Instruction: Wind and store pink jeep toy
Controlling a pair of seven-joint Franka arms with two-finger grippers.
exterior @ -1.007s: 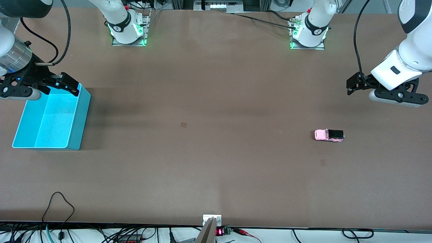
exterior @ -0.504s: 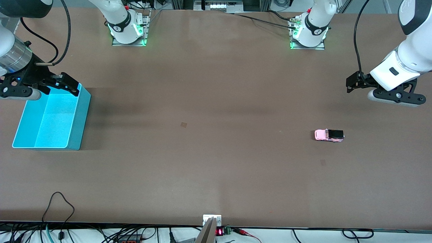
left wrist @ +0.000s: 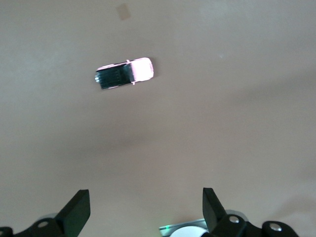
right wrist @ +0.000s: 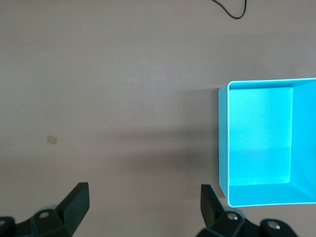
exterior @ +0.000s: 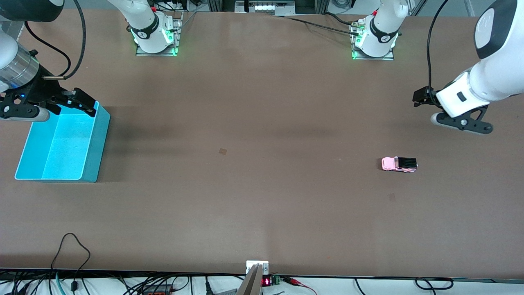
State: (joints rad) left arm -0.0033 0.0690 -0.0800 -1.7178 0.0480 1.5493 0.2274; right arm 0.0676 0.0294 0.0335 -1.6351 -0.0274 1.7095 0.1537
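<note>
The left arm's black two-finger gripper (exterior: 446, 112) hung in the air over bare table at the left arm's end, its fingers (left wrist: 79, 210) spread wide with nothing between them. Above it the white wrist and forearm sloped up and away toward the table's edge, and a black cable looped from the wrist upward. The gripper pointed down at the brown tabletop (exterior: 262, 184), and in the left wrist view the toy lay ahead of the open fingers, well apart from them.

The small light-pink toy jeep with a black rear roof section (exterior: 399, 164) stood on its wheels on the tabletop, toward the left arm's end and nearer to the front camera than the left gripper. Its long axis ran along the table's length: the pink bonnet faced the right arm's end and the black rear faced the left arm's end. Nothing touched it.

The right arm's black gripper (exterior: 49, 106) hovered over the rim of an open turquoise plastic bin (exterior: 96, 139) at the right arm's end, the rim farther from the front camera, and its fingers (right wrist: 74, 200) likewise stood wide apart and empty. That arm waited, its silver wrist and black cable rising toward the table's edge. The bin held nothing that could be seen, and it sat well apart from the jeep.
</note>
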